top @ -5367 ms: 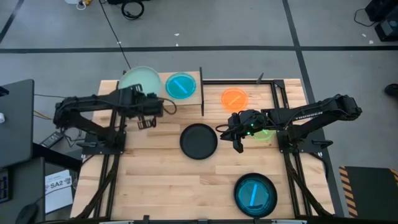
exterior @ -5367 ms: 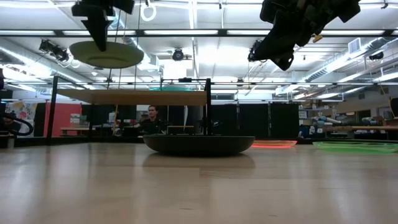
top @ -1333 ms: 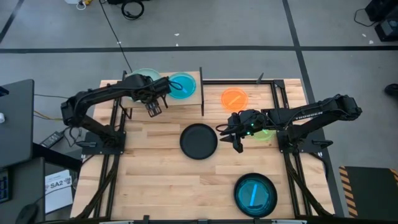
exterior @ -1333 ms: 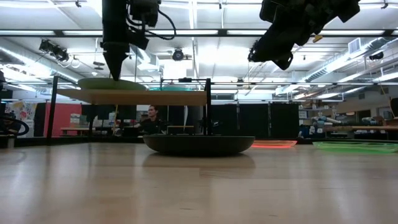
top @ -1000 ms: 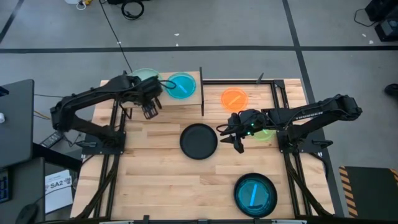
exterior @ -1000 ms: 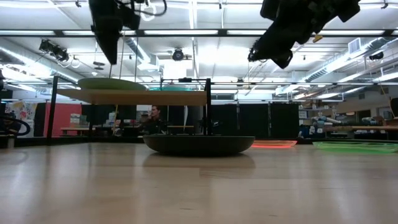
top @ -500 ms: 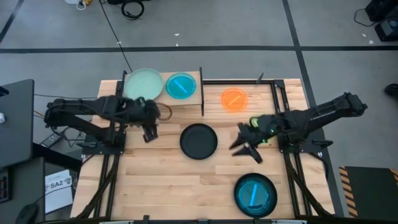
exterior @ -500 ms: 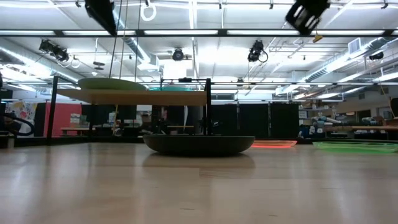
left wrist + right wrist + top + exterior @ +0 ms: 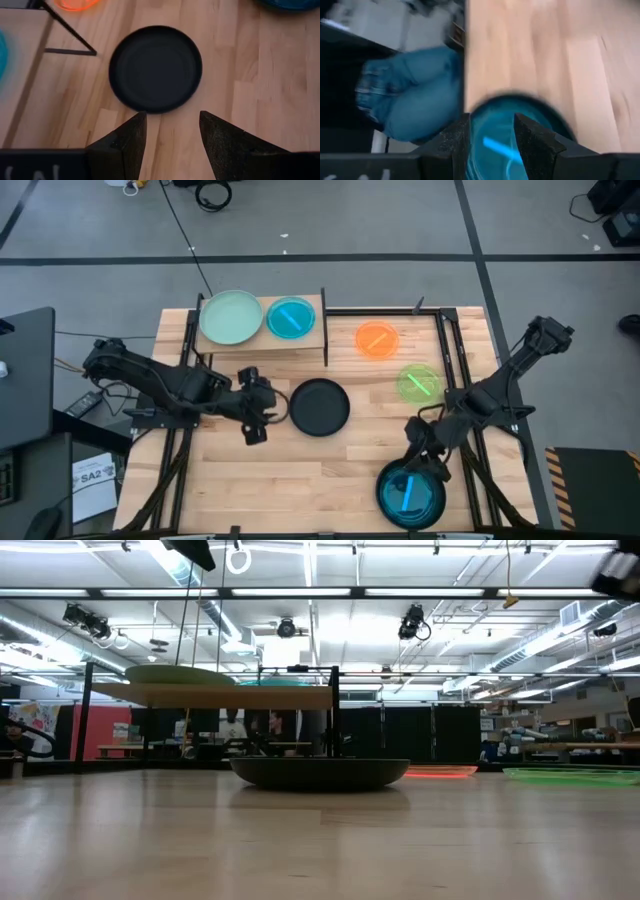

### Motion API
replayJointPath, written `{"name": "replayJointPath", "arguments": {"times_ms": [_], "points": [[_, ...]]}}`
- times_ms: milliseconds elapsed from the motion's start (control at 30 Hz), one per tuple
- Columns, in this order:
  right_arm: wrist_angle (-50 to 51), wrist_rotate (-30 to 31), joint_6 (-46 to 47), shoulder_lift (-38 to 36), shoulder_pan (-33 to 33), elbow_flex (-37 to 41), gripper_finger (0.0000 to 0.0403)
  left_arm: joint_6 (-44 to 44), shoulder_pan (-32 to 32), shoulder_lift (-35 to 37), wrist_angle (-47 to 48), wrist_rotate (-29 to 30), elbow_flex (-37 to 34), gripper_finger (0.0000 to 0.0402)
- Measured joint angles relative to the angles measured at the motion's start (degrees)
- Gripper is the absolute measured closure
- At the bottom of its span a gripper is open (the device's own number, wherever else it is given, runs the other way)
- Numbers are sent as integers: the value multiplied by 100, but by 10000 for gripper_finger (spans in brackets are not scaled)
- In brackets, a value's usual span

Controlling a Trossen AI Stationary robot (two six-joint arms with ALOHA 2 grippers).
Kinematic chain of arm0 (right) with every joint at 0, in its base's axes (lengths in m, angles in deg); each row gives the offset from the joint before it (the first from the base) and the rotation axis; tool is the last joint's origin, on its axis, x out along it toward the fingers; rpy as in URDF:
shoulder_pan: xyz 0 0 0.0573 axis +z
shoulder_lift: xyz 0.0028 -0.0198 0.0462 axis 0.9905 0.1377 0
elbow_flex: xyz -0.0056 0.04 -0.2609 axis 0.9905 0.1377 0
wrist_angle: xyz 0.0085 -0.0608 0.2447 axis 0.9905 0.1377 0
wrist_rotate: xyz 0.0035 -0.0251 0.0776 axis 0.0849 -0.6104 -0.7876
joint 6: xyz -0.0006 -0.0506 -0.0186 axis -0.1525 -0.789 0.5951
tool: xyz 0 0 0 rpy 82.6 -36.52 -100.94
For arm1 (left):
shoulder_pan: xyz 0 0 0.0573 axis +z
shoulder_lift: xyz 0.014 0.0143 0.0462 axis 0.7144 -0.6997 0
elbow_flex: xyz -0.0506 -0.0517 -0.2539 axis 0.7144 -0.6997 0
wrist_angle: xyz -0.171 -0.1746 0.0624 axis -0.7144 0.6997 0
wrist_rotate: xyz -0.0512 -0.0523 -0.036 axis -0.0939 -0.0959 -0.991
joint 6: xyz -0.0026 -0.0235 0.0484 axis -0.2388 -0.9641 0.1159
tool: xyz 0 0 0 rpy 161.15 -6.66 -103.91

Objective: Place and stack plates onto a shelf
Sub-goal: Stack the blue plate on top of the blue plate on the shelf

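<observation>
The shelf [image 9: 262, 330] stands at the table's far left and carries a mint plate [image 9: 231, 317] and a blue plate [image 9: 291, 317] side by side. A black plate [image 9: 320, 407] lies on the table's middle. My left gripper [image 9: 262, 418] hovers just left of it, open and with nothing between its fingers [image 9: 172, 120]. An orange plate [image 9: 377, 338] and a green plate [image 9: 419, 382] lie on the table at the right. Near the front edge, a blue plate sits in a black plate [image 9: 410, 493], and my right gripper [image 9: 420, 458] is above its far rim, open [image 9: 491, 129].
The shelf's black legs and frame bars [image 9: 325, 330] stand between the shelf and the orange plate. A person's leg in jeans [image 9: 410, 100] shows past the table's near edge. Bare wood [image 9: 280, 480] lies at the near left.
My left gripper has left the shelf and swung toward the near edge and right, ending beside the black plate. My right gripper has gone from above the green plate toward the near edge, to above the blue plate in the black one. The mint plate, held in the air by my left gripper before, now rests on the shelf; no other plate has moved.
</observation>
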Motion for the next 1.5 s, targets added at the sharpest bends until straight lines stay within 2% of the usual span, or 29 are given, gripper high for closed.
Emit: {"name": "replayJointPath", "arguments": {"times_ms": [233,600,900,1500], "points": [[461,42,1289,388,433,1,245,3,-88,-411,1,38,0,212],[620,-219,2243,1259,804,2,245,8,-82,-689,-57,39,0,212],[898,-853,2409,1975,851,2,246,17,-82,-697,-101,38,0,212],[1009,-1017,2411,2525,851,2,246,16,-79,-697,-166,38,0,212]]}}
